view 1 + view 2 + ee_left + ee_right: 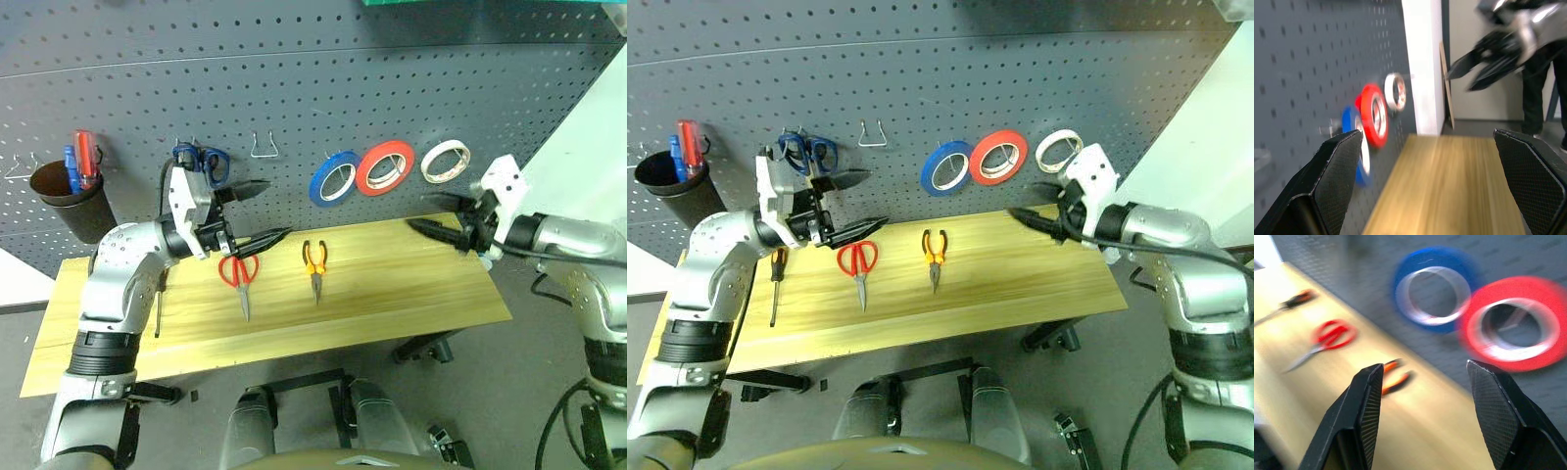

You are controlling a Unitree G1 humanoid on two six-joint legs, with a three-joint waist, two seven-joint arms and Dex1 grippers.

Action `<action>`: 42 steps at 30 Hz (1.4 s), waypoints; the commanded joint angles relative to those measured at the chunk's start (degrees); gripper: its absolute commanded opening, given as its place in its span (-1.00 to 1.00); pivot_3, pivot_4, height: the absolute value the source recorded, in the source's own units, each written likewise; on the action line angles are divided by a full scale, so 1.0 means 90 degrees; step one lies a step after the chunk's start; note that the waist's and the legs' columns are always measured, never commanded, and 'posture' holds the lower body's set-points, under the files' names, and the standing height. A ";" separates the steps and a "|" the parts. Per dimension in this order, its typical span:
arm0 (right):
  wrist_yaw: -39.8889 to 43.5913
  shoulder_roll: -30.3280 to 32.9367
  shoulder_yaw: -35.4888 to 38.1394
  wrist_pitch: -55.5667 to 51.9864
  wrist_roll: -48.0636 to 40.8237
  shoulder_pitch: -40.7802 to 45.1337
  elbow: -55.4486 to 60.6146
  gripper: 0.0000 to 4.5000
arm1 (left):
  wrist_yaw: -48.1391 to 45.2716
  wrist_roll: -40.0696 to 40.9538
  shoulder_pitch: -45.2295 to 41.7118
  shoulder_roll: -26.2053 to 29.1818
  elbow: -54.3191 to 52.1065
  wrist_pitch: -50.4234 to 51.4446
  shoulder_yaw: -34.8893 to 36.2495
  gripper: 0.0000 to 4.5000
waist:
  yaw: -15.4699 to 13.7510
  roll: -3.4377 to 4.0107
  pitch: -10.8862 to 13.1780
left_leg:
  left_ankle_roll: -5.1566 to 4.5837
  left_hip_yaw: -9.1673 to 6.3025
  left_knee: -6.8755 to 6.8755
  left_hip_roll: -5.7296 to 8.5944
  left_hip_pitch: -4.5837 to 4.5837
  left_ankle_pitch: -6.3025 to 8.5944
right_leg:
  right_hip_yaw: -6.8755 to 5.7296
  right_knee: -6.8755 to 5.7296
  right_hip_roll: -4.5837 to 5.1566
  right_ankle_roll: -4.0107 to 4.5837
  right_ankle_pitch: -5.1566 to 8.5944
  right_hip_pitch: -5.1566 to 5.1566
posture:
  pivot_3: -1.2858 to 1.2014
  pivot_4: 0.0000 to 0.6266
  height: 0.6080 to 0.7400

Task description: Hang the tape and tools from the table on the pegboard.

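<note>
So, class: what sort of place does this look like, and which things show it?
Probably a workshop or tool bench: a pegboard with hooks and tape rolls, pliers and red-handled scissors on a wooden table.

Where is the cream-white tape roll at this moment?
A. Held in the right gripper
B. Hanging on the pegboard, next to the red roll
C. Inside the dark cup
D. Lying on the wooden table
B: the cream-white tape roll hangs on the pegboard beside the red roll, and the right gripper is open with nothing in it.
</note>
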State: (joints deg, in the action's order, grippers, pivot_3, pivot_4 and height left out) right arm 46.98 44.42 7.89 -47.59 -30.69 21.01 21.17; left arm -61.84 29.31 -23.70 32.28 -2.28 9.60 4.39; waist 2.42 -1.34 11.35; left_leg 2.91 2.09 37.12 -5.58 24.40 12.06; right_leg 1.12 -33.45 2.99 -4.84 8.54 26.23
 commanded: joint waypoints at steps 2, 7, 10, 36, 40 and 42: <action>-0.0633 -0.0341 -0.0253 -0.0827 -0.0246 0.0044 0.0364 0.26 | -0.0012 -0.0056 0.0439 0.0308 -0.0193 -0.0128 0.0306 1.00 | 0.0026 0.0001 -0.0001 | -0.0001 0.0000 -0.0002 -0.0002 -0.0002 0.0000 | 0.0003 0.0000 -0.0003 0.0002 0.0001 0.0003 | 0.01 -0.55 1.00; -0.1609 -0.1173 -0.0673 -0.1891 -0.0204 0.0528 -0.0022 0.66 | 0.0021 -0.0350 0.1256 0.0547 -0.0259 -0.0398 0.0389 1.00 | 0.0015 0.0001 -0.0002 | -0.0001 0.0001 -0.0003 -0.0004 0.0003 0.0001 | 0.0004 -0.0004 -0.0005 0.0009 0.0003 0.0013 | 0.02 -0.52 1.00; -0.1919 -0.1511 -0.0913 -0.2338 -0.0138 0.0865 -0.0264 0.97 | 0.0144 -0.0572 0.1625 0.0630 -0.0035 -0.0600 0.0478 1.00 | 0.0004 0.0002 -0.0002 | 0.0000 0.0002 -0.0003 -0.0005 0.0005 0.0001 | 0.0004 -0.0003 -0.0004 0.0010 0.0003 0.0015 | 0.03 -0.50 1.00; -0.3428 -0.4109 -0.1442 -0.1570 0.1687 0.3544 -0.5688 0.97 | -0.0105 -0.0661 0.1752 0.1167 0.1011 -0.0134 0.0577 1.00 | -0.0194 0.0039 0.0484 | -0.0003 -0.0015 -0.0052 -0.0012 0.0026 0.0001 | 0.0029 -0.0081 -0.0037 0.0050 0.0049 0.0121 | 0.13 0.08 1.00; -0.3546 -0.4397 -0.1380 -0.1112 0.1926 0.3940 -0.6554 0.97 | -0.0169 -0.0768 0.1629 0.1246 0.1313 -0.0191 0.0567 1.00 | -0.0203 0.0040 0.0508 | -0.0004 -0.0012 -0.0103 -0.0010 0.0026 0.0000 | 0.0028 -0.0079 -0.0039 0.0079 0.0065 0.0141 | 0.14 0.11 1.00; -0.3579 -0.4501 -0.1343 -0.0952 0.2012 0.4096 -0.6894 0.97 | -0.0191 -0.0807 0.1592 0.1260 0.1404 -0.0268 0.0557 1.00 | -0.0202 0.0035 0.0538 | -0.0004 -0.0012 -0.0120 -0.0010 0.0025 0.0000 | 0.0027 -0.0082 -0.0039 0.0089 0.0079 0.0145 | 0.14 0.13 1.00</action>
State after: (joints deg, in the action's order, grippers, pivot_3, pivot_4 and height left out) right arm 15.01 4.63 -5.10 -57.74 -13.12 56.24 -39.91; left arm -63.22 22.53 -9.22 42.71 10.37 8.17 8.65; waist 0.60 -1.03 16.18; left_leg 2.87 1.98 35.97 -5.66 24.63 12.07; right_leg 1.35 -34.21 2.64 -4.02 9.32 27.57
